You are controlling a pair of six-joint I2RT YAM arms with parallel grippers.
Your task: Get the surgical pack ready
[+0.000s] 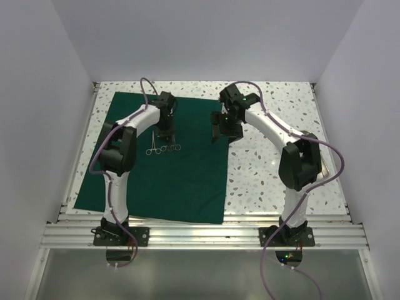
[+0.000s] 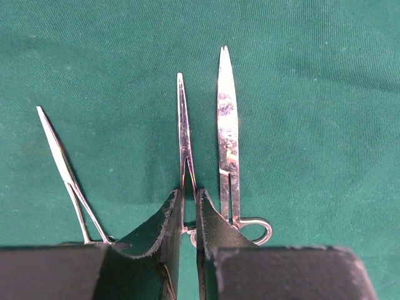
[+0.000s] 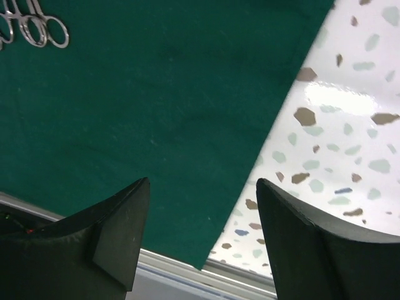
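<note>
Surgical pack lay spread flat on bench. Only the left wrist view showed left pincer tight around middle forceps, grip unclear; scissors just beside. Right pincer released, empty.

Pack cloth lies flat on table, over its left & mid part – bare top to the right & along the back. On cloth, back-centre: 3 instruments side by side, tips twd the back, rings twd the near edge – left clamp, mid clamp, scissors rightmost. L gripper sits over them, fingers either side of mid clamp. R gripper hangs above cloth's right edge, apart from the instruments, to their right.
</note>
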